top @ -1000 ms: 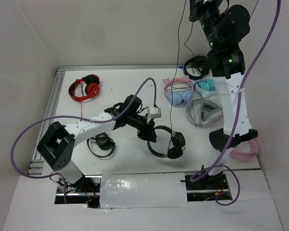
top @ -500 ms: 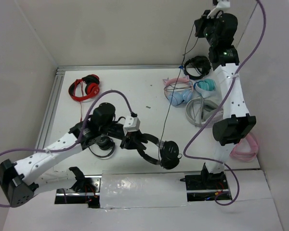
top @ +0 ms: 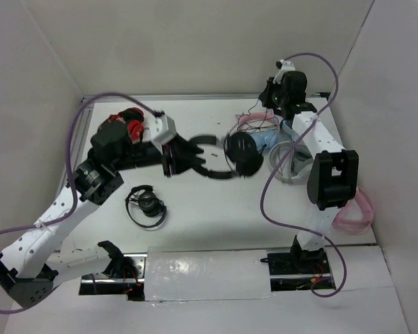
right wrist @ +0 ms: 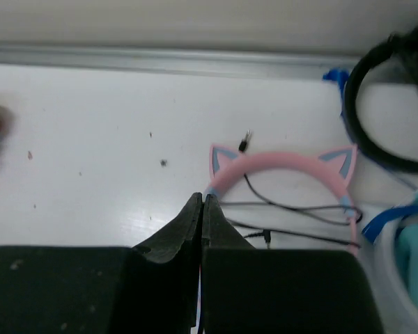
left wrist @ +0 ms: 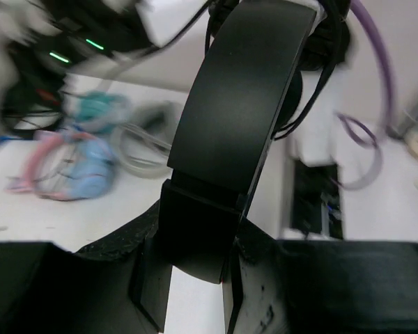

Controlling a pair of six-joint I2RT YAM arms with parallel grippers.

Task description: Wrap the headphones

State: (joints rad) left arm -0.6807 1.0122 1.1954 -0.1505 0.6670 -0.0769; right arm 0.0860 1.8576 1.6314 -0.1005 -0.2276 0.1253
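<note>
The black headphones (top: 238, 154) hang in the air above the middle of the table. My left gripper (top: 183, 158) is shut on their headband, which fills the left wrist view (left wrist: 244, 104) between the two fingers (left wrist: 146, 278). One round ear pad faces the top camera. The thin black cable runs from them toward the back right and lies across a pink cat-ear headband (right wrist: 285, 167) in loose lines (right wrist: 292, 207). My right gripper (top: 266, 103) is well above the table's back right with its jaws pressed together (right wrist: 203, 200), apparently pinching the cable.
A red pair (top: 125, 125) lies at the back left and a compact black pair (top: 146, 205) at the front left. Pink, blue (top: 265, 140), teal (top: 296, 125) and grey (top: 292, 163) headphones crowd the right side. Another black pair (right wrist: 390, 104) lies by the back rail.
My left arm has lifted the headphones from the front of the table and carried them back toward the middle. My right arm has come down from high up to the table's back right.
</note>
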